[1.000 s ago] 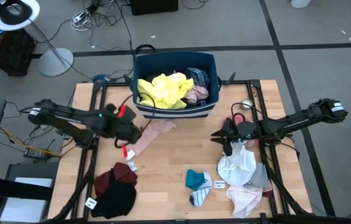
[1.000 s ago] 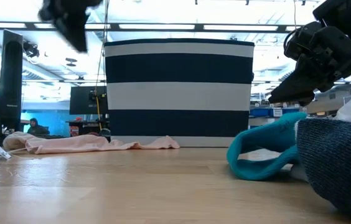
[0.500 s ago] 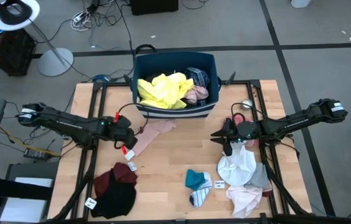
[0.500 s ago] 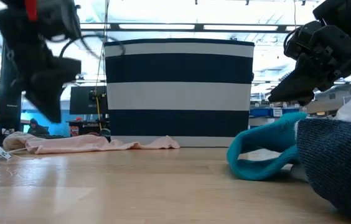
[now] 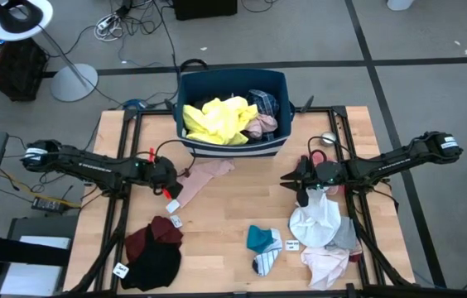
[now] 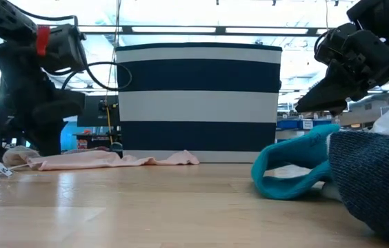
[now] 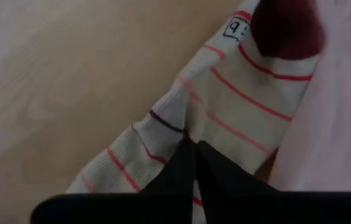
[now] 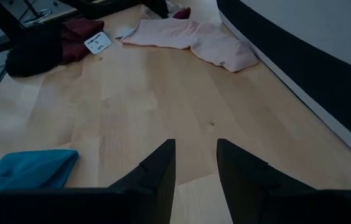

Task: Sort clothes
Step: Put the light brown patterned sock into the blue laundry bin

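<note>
Inventory of the worktop, sorting part done.

Bin [image 5: 276, 142]: navy plastic with white stripes, at the middle of the far edge. It held a yellow garment [image 5: 214, 118], a blue plaid garment [image 5: 263, 101] and a pinkish piece [image 5: 260, 126]. Whether these were sorted in or waiting to come out could not be told.

Near-left corner: maroon garment [image 5: 149, 237] lying on a black garment [image 5: 155, 265], a dark pile, with tags beside it.

Near-right corner: white garment [image 5: 316, 223], grey piece [image 5: 348, 236] and pale pink garment [image 5: 326, 263], a light pile.

Near edge, middle: teal sock [image 5: 261, 239] touching a striped sock [image 5: 267, 262], apparently a sock group.

In front of the bin's left part: pink garment [image 5: 203, 178] spread flat and loose. At its end lay a cream sock with red stripes and a maroon toe [image 7: 225, 118].

Left gripper [image 5: 170, 189]: down at that sock, fingers [image 7: 182, 168] drawn together with a fold of the striped knit pinched between them, as the left wrist view showed.

Right gripper [image 5: 302, 189]: raised over the worktop's right side, beside the white garment, fingers [image 8: 157, 168] parted and empty.

Judgement: three groups formed. The pink garment and the red-striped sock remained unplaced; the sock was in hand, and likely belonged with the sock group.
</note>
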Controlling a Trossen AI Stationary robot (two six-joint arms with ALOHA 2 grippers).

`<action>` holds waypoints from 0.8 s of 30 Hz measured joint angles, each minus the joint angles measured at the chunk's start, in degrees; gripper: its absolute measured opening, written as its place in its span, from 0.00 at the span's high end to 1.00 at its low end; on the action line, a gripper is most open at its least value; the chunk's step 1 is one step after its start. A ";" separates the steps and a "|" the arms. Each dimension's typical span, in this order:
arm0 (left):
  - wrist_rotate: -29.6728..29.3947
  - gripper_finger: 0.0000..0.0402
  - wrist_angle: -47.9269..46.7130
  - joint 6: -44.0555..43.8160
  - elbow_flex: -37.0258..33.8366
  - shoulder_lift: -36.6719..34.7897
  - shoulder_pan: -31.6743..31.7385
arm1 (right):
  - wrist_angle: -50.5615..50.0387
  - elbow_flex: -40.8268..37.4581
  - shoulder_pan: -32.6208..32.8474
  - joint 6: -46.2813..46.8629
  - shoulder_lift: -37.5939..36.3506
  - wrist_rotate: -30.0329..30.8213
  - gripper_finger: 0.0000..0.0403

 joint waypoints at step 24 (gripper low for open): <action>-13.63 1.00 -34.98 17.85 49.65 0.11 -1.55 | -0.06 0.00 0.00 -0.04 0.00 0.11 0.72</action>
